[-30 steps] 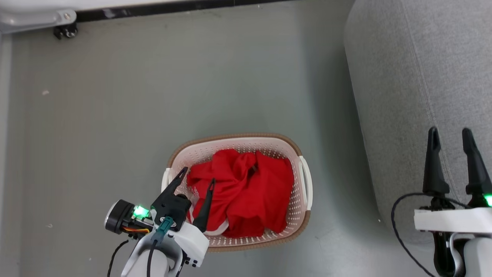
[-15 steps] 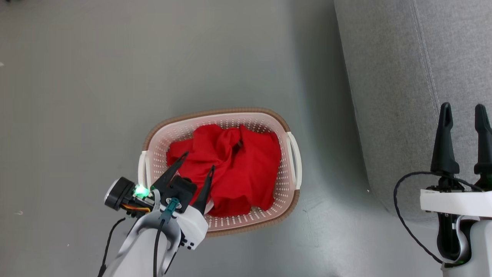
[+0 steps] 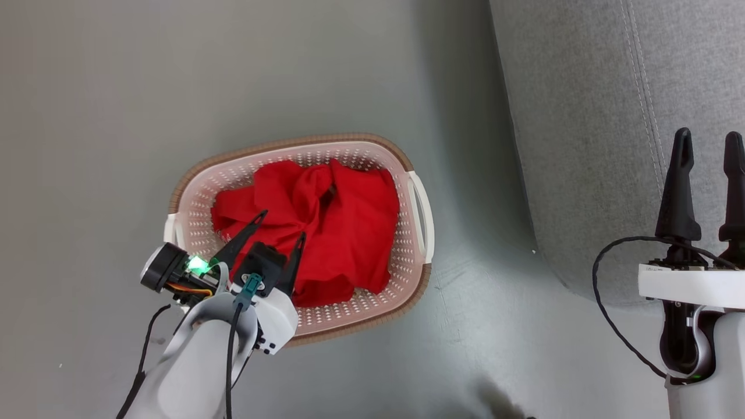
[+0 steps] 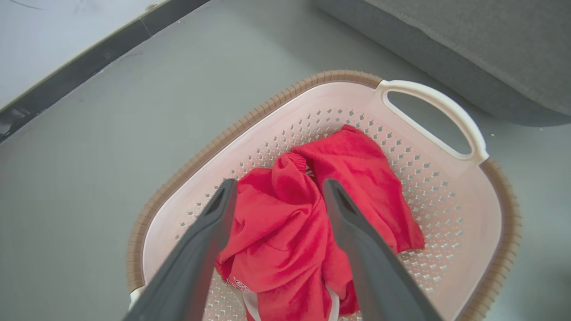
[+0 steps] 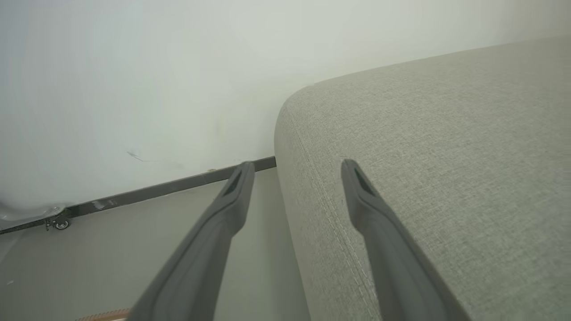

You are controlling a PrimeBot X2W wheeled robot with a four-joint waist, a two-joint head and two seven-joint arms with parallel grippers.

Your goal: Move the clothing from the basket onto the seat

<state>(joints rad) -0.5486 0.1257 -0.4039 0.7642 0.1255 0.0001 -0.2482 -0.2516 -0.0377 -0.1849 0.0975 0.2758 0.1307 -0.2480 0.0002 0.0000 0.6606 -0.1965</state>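
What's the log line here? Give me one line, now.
left hand: open, at red fabric clothing in cream perforated plastic basket | right hand: open, over light grey upholstered seat | stage: nothing grasped yet

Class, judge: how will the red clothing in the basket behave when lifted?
Probably floppy: the clothing lies crumpled in soft folds, so it should droop. Likely light, being thin fabric. Tangled pieces in the basket may lift together.

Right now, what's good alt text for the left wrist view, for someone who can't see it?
The open left gripper frames a crumpled heap of red clothing in a cream basket with a brown rim. The basket sits on a grey floor near the grey seat.
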